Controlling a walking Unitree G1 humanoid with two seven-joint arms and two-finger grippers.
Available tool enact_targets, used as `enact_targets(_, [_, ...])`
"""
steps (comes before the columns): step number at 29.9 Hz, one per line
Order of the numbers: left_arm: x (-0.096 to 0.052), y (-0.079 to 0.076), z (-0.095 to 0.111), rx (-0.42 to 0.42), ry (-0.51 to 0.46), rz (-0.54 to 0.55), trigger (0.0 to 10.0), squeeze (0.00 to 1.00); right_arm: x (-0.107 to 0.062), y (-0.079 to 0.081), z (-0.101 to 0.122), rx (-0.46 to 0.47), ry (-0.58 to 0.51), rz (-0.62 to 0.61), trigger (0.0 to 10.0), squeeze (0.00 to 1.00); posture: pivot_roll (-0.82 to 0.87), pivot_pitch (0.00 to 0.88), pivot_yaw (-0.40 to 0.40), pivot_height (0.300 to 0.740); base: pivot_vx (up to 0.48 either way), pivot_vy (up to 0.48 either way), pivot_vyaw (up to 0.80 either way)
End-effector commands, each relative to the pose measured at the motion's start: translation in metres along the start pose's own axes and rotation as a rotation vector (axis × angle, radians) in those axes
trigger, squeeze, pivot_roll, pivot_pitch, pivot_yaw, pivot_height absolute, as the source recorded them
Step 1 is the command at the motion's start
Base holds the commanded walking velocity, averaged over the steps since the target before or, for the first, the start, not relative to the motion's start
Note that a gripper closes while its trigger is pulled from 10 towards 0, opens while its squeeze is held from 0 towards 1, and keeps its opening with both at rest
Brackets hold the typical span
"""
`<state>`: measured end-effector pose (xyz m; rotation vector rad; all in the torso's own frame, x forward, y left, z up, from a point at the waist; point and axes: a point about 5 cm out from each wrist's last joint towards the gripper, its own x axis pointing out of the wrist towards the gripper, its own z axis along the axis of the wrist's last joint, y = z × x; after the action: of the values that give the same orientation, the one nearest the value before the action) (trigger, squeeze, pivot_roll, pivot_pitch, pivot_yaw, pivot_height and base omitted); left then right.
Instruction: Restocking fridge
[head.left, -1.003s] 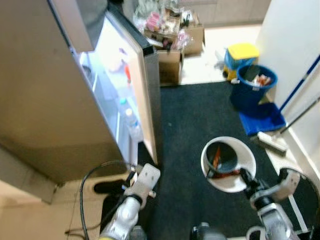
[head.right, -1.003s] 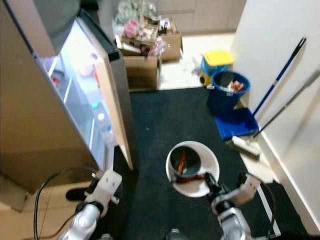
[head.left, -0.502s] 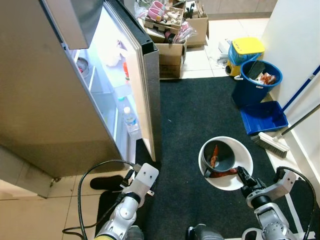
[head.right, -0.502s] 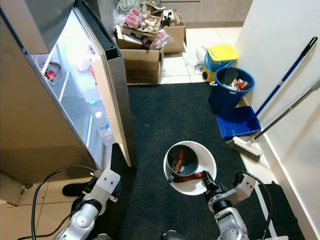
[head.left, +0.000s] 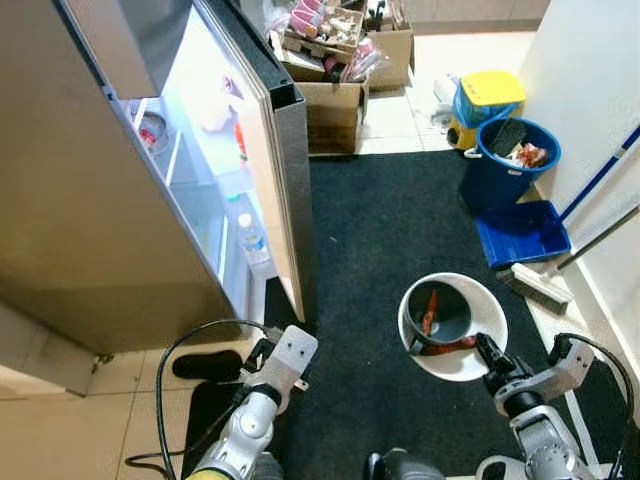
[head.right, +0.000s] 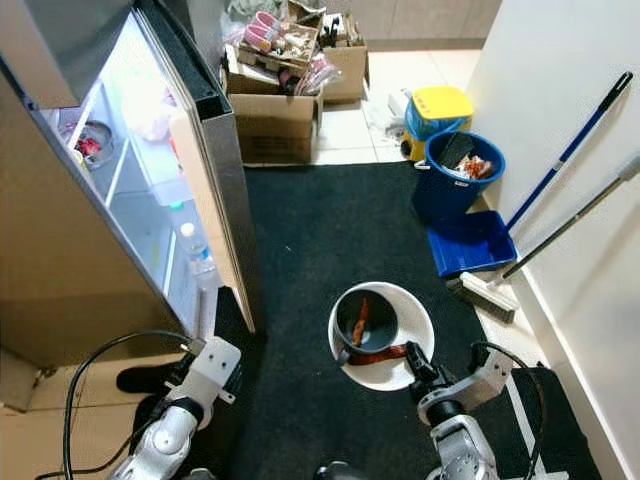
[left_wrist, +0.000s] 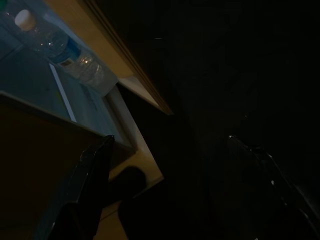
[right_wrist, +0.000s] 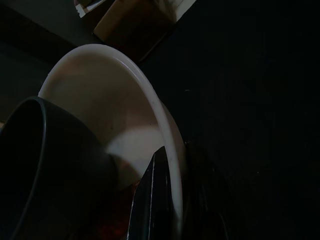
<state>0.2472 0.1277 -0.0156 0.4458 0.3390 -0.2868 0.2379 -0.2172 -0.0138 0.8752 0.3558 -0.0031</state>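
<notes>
Bowl (head.left: 452, 326) sat ahead on your right, rim clamped between right gripper (head.left: 489, 354) fingers, dark cup inside | fridge (head.left: 200, 190) stood open forward-left of it | left gripper (left_wrist: 170, 150) hung low beside the door, spread, holding nothing

White bowl (head.left: 487, 310) beside open fridge (head.left: 240, 190)

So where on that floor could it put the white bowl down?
The black mat lies bare between the open fridge door and the blue bin. It is clear of the cardboard boxes and near the dustpan.
</notes>
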Motion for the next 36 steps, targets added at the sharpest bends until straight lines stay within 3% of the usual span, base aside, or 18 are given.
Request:
enact_targets(1, [-0.0022, -0.0047, -0.0056, -0.003, 0.031, -0.008, 10.0, 0.00, -0.0015, -0.0016, 0.0010, -0.007, -0.007, -0.001, 10.0, 0.00, -0.07, 0.120, -0.015, 0.740, 0.000, -0.480, 0.00])
enact_targets(11, [-0.0021, -0.0047, -0.0061, -0.012, 0.037, -0.003, 10.0, 0.00, -0.0016, -0.0016, 0.0013, -0.007, -0.007, -0.001, 10.0, 0.00, -0.08, 0.121, -0.015, 0.740, 0.000, -0.480, 0.00])
enact_targets(33, [-0.0014, -0.0028, -0.0067, -0.047, 0.054, 0.011, 10.0, 0.00, -0.0014, -0.0016, 0.0017, -0.009, -0.007, 0.001, 10.0, 0.00, -0.08, 0.121, -0.016, 0.740, 0.000, 0.000, 0.00])
enact_targets(36, [-0.0015, -0.0029, -0.0034, -0.112, 0.029, 0.002, 10.0, 0.00, -0.0013, -0.0009, 0.0018, -0.016, -0.005, 0.005, 10.0, 0.00, -0.08, 0.120, -0.015, 0.740, 0.000, 0.000, 0.00])
